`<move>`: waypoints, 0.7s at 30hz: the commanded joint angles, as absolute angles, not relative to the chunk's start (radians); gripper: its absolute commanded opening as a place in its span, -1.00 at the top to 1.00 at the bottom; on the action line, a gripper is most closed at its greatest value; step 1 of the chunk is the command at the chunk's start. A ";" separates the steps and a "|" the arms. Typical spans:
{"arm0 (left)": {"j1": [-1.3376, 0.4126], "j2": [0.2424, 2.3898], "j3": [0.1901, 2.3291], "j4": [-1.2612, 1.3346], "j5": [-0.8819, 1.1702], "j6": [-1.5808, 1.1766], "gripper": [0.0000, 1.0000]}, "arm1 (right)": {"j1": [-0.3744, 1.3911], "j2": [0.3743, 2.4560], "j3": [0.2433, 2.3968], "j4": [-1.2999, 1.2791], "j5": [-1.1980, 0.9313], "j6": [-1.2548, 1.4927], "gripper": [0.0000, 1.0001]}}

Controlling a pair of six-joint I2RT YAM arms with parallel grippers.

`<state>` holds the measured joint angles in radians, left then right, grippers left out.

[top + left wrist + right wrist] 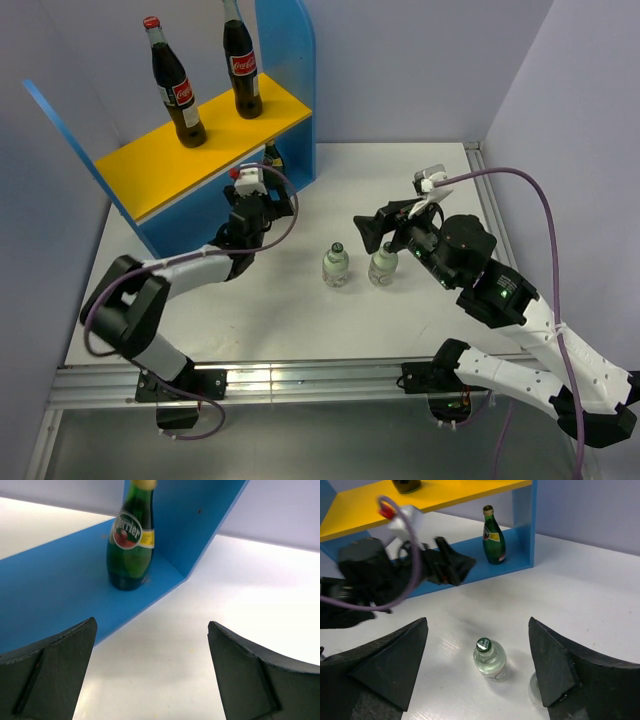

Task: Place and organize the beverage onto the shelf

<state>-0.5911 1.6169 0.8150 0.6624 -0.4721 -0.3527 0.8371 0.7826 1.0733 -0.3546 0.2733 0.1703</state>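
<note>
Right hand [477, 626] first: its two fingers stand wide apart and hold nothing. Just ahead of it a small clear bottle [489, 661] stands upright on the surface [580, 600], and a second clear bottle [383, 265] stands beside it. I judge the right arm is nearer to both. Left hand [152, 630], spread wide and empty too, faces the green bottle [130, 550] standing in the shelf [50, 595].

A white table [430, 190] is filling the middle of the space. Pale lilac-grey walls are closing it in: a back wall [400, 70], a left wall [40, 200] and a right wall [570, 100]. A silver metal rail [320, 378] is running along the near edge. Soft, even light is falling on the tabletop, making only faint shadows.
</note>
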 commanded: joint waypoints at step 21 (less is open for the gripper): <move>-0.946 1.203 0.729 0.385 -0.100 -0.183 -0.99 | 0.779 0.631 1.124 -0.538 0.279 0.175 -0.78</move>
